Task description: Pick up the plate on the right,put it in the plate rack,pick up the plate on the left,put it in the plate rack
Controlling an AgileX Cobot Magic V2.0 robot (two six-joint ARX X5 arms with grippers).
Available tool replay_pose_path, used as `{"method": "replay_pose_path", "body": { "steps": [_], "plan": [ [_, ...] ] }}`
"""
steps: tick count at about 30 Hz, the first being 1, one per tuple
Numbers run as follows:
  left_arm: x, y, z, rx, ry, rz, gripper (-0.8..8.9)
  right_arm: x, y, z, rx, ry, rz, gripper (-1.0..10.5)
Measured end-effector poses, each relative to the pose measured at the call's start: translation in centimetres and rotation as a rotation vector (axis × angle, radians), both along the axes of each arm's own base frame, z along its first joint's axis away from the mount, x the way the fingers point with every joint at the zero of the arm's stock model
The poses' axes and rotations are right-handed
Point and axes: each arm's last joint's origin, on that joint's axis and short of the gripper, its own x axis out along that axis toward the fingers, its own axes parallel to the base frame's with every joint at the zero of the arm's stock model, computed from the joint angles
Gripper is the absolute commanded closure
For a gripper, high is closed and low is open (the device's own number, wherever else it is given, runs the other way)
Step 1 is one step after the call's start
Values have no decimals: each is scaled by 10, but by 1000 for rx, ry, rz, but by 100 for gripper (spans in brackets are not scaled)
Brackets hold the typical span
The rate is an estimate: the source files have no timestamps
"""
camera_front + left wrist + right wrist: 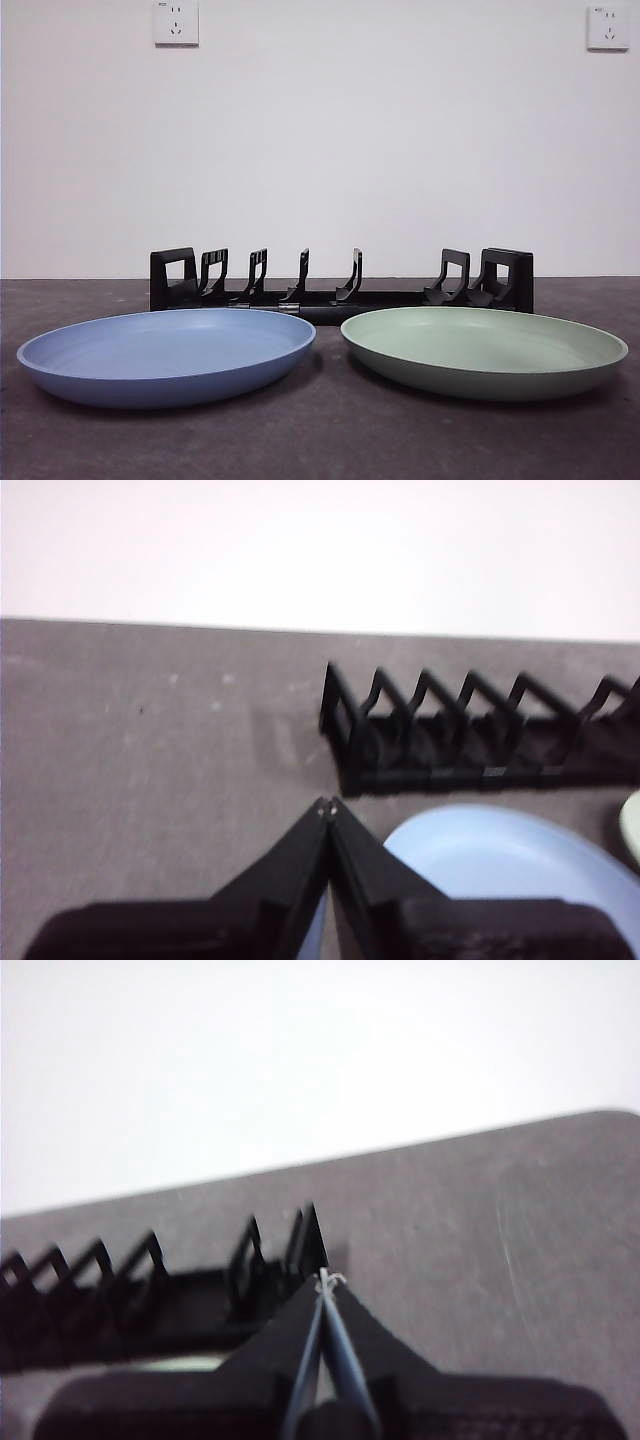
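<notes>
A green plate (484, 345) lies flat on the right of the dark table and a blue plate (165, 350) on the left. Behind them stands the black plate rack (340, 280), with no plate between its prongs. No arm shows in the front view. In the left wrist view my left gripper (328, 805) is shut with nothing in it, its tips toward the left edge of the blue plate (500, 855), short of the plate rack (480, 735). My right gripper (325, 1278) is shut on nothing, its tips toward the boxy end of the plate rack (150, 1290). A sliver of the green plate (180, 1363) shows.
The grey table (320, 440) runs back to a white wall with two sockets (176, 22). Bare table lies beside each end of the rack (150, 740).
</notes>
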Motion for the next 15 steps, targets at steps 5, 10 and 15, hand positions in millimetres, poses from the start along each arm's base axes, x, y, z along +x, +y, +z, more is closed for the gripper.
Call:
{"method": "replay_pose_path", "body": {
  "steps": [5,10,15],
  "plan": [
    [-1,-1,32,-26,17,-42,820,2,2,29,18,49,57,958],
    [1,-4,69,-38,65,-138,820,8,5,59,21,172,154,958],
    [6,-8,99,-43,139,-257,820,13,8,94,-17,299,272,958]
  ]
}}
